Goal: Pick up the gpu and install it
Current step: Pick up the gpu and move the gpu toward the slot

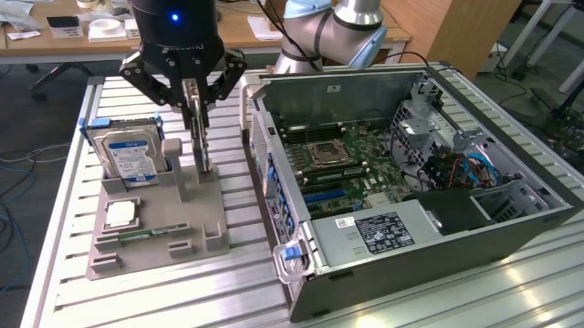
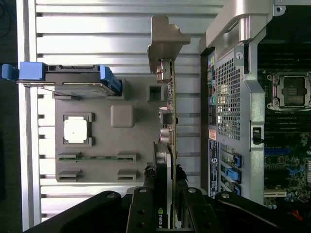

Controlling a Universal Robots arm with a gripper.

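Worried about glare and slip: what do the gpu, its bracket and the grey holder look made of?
The gpu: greenish board edge, likely fibreglass laminate. Its end bracket: pale folded sheet, probably bare metal. The grey holder: matte, no shine, probably plastic.

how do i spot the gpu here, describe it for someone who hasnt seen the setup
On the exterior view's left of the open case lies a grey tray. The gpu is the thin card standing on edge at the tray's case side, clamped in the black gripper. Its neighbour, the hard drive, is thicker with a blue label.
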